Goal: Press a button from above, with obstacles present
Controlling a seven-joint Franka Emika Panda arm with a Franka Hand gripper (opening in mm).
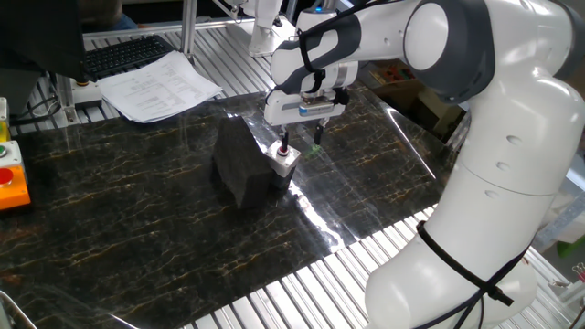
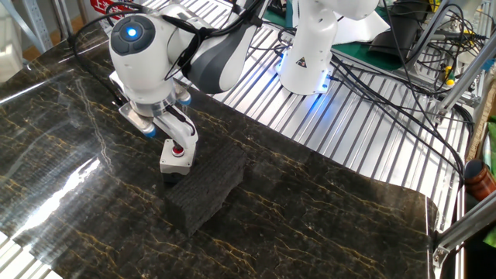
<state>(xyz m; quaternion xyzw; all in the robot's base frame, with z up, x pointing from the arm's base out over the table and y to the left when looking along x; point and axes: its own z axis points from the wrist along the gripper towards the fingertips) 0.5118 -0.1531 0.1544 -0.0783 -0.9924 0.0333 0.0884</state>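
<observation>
The small red button (image 1: 284,153) sits on its pale grey box (image 1: 284,164) in the middle of the dark marbled table, and it also shows in the other fixed view (image 2: 178,150). The black block (image 1: 241,164) lies right against the box; in the other fixed view the block (image 2: 208,186) lies in front of the box (image 2: 173,160). My gripper (image 1: 301,140) points down with a gap between its fingers. One finger (image 1: 283,143) hangs just above the button, and the other finger hangs off to its side. The gripper (image 2: 164,136) holds nothing.
A larger red button on an orange housing (image 1: 11,181) stands at the table's left edge. Papers (image 1: 157,85) and a keyboard (image 1: 123,55) lie at the back. Ribbed metal slats (image 1: 302,292) border the table, and cables (image 2: 403,93) and the arm's base (image 2: 310,54) stand behind.
</observation>
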